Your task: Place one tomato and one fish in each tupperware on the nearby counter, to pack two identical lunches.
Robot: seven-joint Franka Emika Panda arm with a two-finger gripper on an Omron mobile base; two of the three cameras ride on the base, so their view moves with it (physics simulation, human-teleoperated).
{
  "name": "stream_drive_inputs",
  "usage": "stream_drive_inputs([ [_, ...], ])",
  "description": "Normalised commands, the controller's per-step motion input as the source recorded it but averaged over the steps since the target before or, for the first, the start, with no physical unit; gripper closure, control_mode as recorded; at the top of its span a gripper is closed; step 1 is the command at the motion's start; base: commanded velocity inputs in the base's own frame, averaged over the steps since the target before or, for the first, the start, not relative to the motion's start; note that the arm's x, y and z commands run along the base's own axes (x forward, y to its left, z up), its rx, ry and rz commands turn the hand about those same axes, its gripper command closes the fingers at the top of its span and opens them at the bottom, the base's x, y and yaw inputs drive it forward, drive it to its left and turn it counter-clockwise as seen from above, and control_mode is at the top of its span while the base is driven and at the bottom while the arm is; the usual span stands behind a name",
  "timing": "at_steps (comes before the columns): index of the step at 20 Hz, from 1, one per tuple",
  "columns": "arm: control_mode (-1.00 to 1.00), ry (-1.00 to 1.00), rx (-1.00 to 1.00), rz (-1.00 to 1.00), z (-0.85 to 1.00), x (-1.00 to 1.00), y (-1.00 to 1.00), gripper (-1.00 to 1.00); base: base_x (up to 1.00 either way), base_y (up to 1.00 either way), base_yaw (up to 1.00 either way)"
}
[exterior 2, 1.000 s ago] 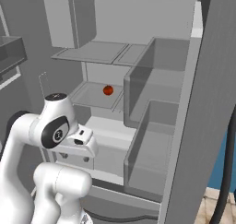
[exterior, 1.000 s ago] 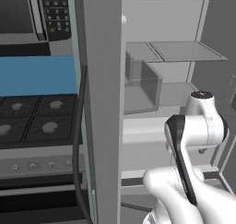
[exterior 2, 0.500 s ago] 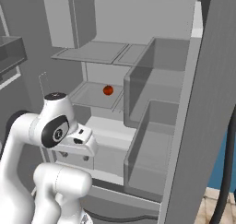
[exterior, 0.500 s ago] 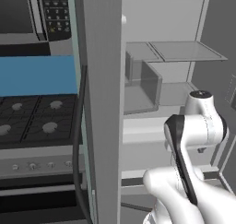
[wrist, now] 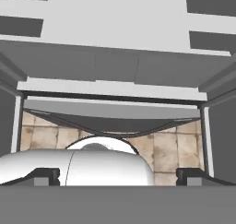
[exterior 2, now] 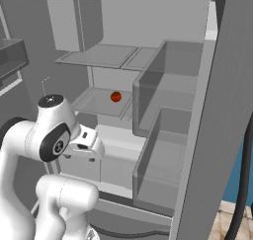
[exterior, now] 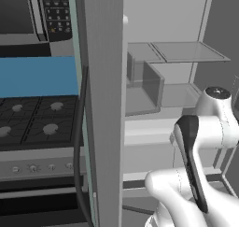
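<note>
With the gripper (wrist: 118, 174) being carried wide open and empty, a tomato (exterior 2: 115, 97) is being left on a fridge shelf (exterior 2: 96, 104) at centre-left of the right base view; small, smooth, likely soft, it is best pinched gently across its middle.

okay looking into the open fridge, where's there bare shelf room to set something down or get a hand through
The upper glass shelf looks bare across its width. On the shelf below, a tomato sits near the back; the patch in front of it and to its left is free. The door bins on the right look empty too. Low down it is tighter: the open pincer hangs before the white drawer.
</note>
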Motion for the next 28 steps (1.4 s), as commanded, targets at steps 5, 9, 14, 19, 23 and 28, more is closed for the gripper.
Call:
stream_drive_inputs([
  [5, -1.0, -0.17, 0.0, 0.11, 0.32, 0.24, 0.0, -1.0, 0.0, 0.0, 0.0],
  [9, -1.0, -0.16, 0.0, 0.13, 0.07, 0.38, 0.04, -1.0, 0.0, 0.0, 0.0],
  [14, -1.0, -0.16, 0.0, 0.12, 0.0, 0.47, 0.15, -1.0, 0.0, 0.0, 0.0],
  [19, -1.0, -0.12, 0.0, 0.08, 0.0, 0.49, 0.13, -1.0, 0.0, 0.0, 0.0],
  [23, -1.0, -0.06, 0.0, 0.03, 0.0, 0.41, 0.09, -1.0, 0.0, 0.0, 0.0],
  [28, -1.0, 0.0, 0.0, 0.0, 0.0, 0.47, 0.03, -1.0, 0.0, 0.0, 0.0],
])
